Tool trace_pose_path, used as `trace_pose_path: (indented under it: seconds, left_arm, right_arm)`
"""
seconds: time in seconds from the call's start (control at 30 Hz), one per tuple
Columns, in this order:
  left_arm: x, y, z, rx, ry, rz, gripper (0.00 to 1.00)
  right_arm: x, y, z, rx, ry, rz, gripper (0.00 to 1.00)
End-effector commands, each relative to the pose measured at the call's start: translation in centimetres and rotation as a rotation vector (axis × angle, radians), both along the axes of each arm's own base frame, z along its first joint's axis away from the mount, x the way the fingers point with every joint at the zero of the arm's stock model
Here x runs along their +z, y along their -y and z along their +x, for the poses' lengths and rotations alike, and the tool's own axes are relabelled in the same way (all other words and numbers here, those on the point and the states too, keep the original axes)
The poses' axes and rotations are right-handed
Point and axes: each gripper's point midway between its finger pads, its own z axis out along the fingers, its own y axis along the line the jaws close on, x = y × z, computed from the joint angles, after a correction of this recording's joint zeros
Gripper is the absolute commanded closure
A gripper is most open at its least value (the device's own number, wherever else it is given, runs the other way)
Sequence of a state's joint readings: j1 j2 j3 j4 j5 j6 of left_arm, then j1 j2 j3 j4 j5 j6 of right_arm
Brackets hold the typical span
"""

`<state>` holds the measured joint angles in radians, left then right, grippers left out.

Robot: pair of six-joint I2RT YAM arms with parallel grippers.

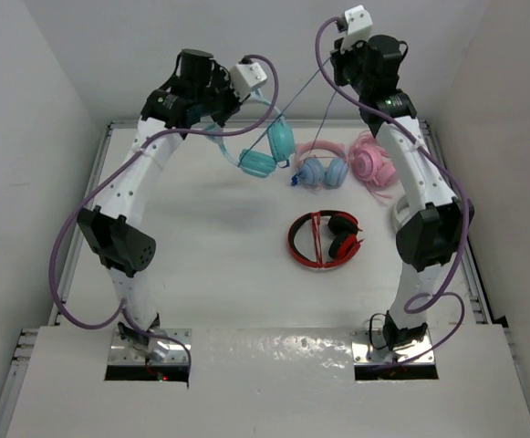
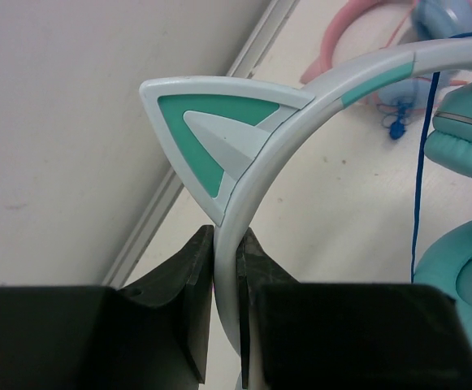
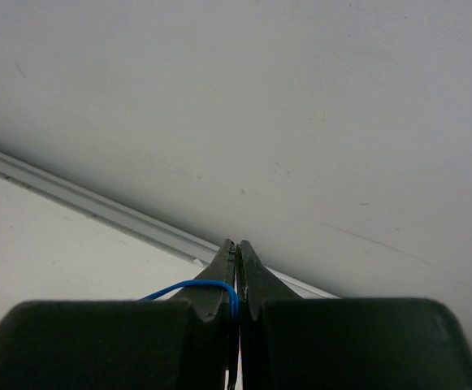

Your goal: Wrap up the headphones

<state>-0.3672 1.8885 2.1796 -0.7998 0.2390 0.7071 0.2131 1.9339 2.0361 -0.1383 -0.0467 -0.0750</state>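
Note:
The teal headphones (image 1: 263, 155) hang in the air at the back of the table, cups down. My left gripper (image 2: 226, 244) is shut on their pale mint cat-ear headband (image 2: 244, 171), just below one ear; in the top view the left gripper (image 1: 212, 117) is raised at the back left. The thin blue cable (image 1: 312, 91) runs taut from the cups up to my right gripper (image 1: 337, 68). In the right wrist view the right gripper (image 3: 237, 248) is shut on the blue cable (image 3: 191, 286), which loops out to its left.
A pink-banded pair with blue cups (image 1: 324, 170) and an all-pink pair (image 1: 372, 162) lie at the back right. A red and black pair (image 1: 327, 239) lies mid-table right. White walls and a metal rail (image 3: 97, 211) bound the back.

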Motion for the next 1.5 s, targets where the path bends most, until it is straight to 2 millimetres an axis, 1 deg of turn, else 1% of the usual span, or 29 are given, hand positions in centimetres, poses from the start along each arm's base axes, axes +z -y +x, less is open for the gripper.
trace_pose_path:
  seconds: [0.0, 0.03, 0.13, 0.17, 0.23, 0.27, 0.3, 0.33, 0.37, 0.4, 0.43, 0.5, 0.63, 0.77, 0.8, 0.83, 0.87, 0.9, 0.93, 0.97, 1.0, 1.07, 1.13, 1.17, 1.2, 1.27, 1.33, 1.4, 1.47]
  left_arm:
    - [5.5, 1.0, -4.3, -0.111, 0.037, -0.086, 1.0]
    - [6.1, 1.6, -4.8, -0.135, 0.027, -0.122, 1.0]
    - [8.4, 2.7, -6.1, -0.164, 0.01, -0.23, 1.0]
    - [9.3, 3.0, -6.2, -0.167, 0.017, -0.267, 1.0]
    - [12.2, 3.4, -6.6, -0.157, 0.021, -0.382, 1.0]
    - [14.0, 3.4, -6.5, -0.154, 0.047, -0.431, 1.0]
    - [15.2, 3.0, -6.5, -0.124, 0.028, -0.506, 1.0]
    - [17.6, 2.8, -6.5, -0.128, 0.08, -0.555, 1.0]
    - [18.7, 2.5, -6.6, -0.12, 0.091, -0.591, 1.0]
    - [19.5, 1.9, -6.2, -0.089, 0.078, -0.645, 1.0]
    - [21.1, 1.5, -6.5, -0.091, 0.113, -0.68, 1.0]
    - [22.4, 0.3, -6.1, -0.042, 0.112, -0.751, 1.0]
    - [25.3, -2.5, -5.6, 0.032, 0.183, -0.84, 1.0]
    - [25.7, -4.9, -4.4, 0.142, 0.269, -0.804, 1.0]
    - [25.7, -5.4, -4.2, 0.156, 0.296, -0.774, 1.0]
    - [25.6, -5.7, -4.2, 0.173, 0.303, -0.761, 1.0]
    - [25.5, -6.4, -3.9, 0.208, 0.33, -0.735, 1.0]
    - [25.2, -6.8, -3.6, 0.228, 0.335, -0.715, 1.0]
    - [24.8, -7.6, -3.2, 0.269, 0.361, -0.673, 1.0]
    - [24.5, -8.2, -2.9, 0.297, 0.37, -0.649, 1.0]
    - [24.1, -8.7, -2.7, 0.321, 0.376, -0.624, 1.0]
    - [23.6, -10.1, -2.2, 0.391, 0.404, -0.568, 1.0]
    - [23.1, -10.8, -1.9, 0.428, 0.408, -0.537, 1.0]
    - [23.2, -11.3, -1.9, 0.446, 0.417, -0.532, 1.0]
    - [23.4, -11.4, -2.0, 0.448, 0.422, -0.538, 1.0]
    - [23.3, -11.1, -1.9, 0.439, 0.402, -0.571, 1.0]
    - [23.0, -10.8, -1.7, 0.432, 0.374, -0.602, 1.0]
    - [22.1, -10.2, -1.4, 0.439, 0.298, -0.683, 1.0]
    - [20.5, -9.7, -0.7, 0.45, 0.181, -0.789, 1.0]
  right_arm:
    - [2.2, 0.0, 0.7, -0.003, 0.08, 0.072, 1.0]
    - [2.0, -0.2, 0.7, 0.01, 0.076, 0.083, 1.0]
    - [0.5, -2.6, 0.3, 0.137, 0.042, 0.119, 1.0]
    - [-0.3, -4.6, -0.4, 0.251, 0.033, 0.126, 1.0]
    - [-0.7, -6.7, -1.3, 0.354, 0.029, 0.173, 0.98]
    - [-2.2, -8.3, -1.9, 0.413, -0.006, 0.189, 0.97]
    - [-2.4, -9.1, -2.1, 0.429, -0.012, 0.216, 0.96]
    - [-4.0, -9.8, -2.2, 0.439, -0.044, 0.225, 0.96]
    - [-4.9, -11.1, -2.6, 0.463, -0.063, 0.232, 0.96]
    - [-5.3, -11.8, -2.8, 0.476, -0.064, 0.244, 0.96]
    - [-7.1, -12.5, -2.9, 0.485, -0.097, 0.252, 0.96]
    - [-8.3, -14.4, -3.5, 0.517, -0.114, 0.285, 0.96]
    - [-13.6, -17.7, -4.4, 0.557, -0.221, 0.38, 0.96]
    - [-16.8, -20.6, -5.6, 0.613, -0.285, 0.461, 1.0]
    - [-16.6, -21.1, -5.8, 0.628, -0.275, 0.496, 1.0]
    - [-17.6, -21.5, -6.2, 0.627, -0.29, 0.51, 1.0]
    - [-17.7, -21.7, -6.1, 0.623, -0.292, 0.552, 1.0]
    - [-18.8, -21.5, -6.3, 0.599, -0.316, 0.579, 1.0]
    - [-18.3, -20.8, -5.6, 0.553, -0.286, 0.618, 1.0]
    - [-18.4, -20.1, -5.4, 0.519, -0.28, 0.628, 1.0]
    - [-19.2, -19.1, -5.1, 0.477, -0.285, 0.633, 1.0]
    - [-19.0, -16.8, -3.9, 0.371, -0.254, 0.65, 1.0]
    - [-18.7, -13.4, -2.8, 0.266, -0.23, 0.678, 1.0]
    - [-18.8, -12.2, -2.4, 0.226, -0.242, 0.713, 1.0]
    - [-19.0, -10.2, -1.9, 0.182, -0.24, 0.731, 1.0]
    - [-19.2, -8.7, -1.6, 0.142, -0.235, 0.744, 1.0]
    - [-19.4, -8.3, -1.7, 0.139, -0.234, 0.723, 1.0]
    - [-19.2, -10.1, -2.6, 0.217, -0.235, 0.707, 1.0]
    - [-18.6, -12.1, -3.3, 0.283, -0.197, 0.7, 1.0]
